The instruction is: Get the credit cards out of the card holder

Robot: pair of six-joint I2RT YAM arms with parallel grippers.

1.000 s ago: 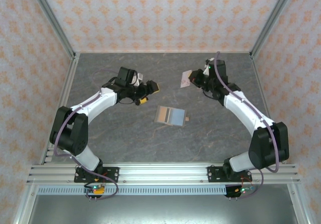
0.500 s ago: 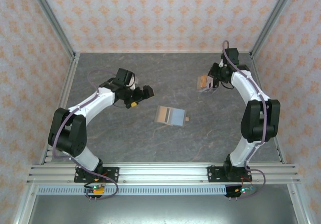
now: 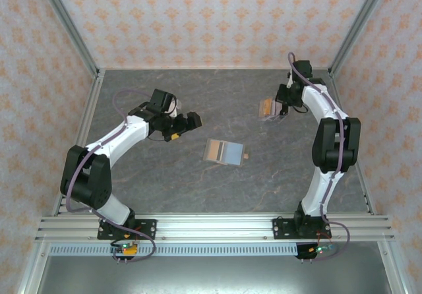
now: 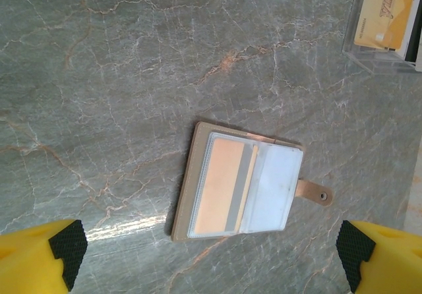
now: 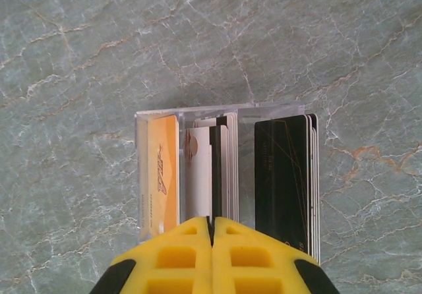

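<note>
Two pincers are seen over the grey marble bench [image 3: 165, 182]. The left pincer [image 3: 190, 121] is spread wide, its black-padded yellow fingers [image 4: 66, 248] set at the lower corners of the wrist view. At 4 o'clock from it, mid-bench, the card holder [image 3: 224, 151] is laid open and flat, with an orange card [image 4: 221, 185] shown behind one clear pocket and the tab [image 4: 315, 193] at 3 o'clock. At 1 o'clock from the holder, the right pincer [image 5: 212, 231] is pressed together over a clear rack [image 5: 198, 111] of cards. Whether the thin dark card edge [image 5: 213, 175] at its seam is gripped cannot be told.
</note>
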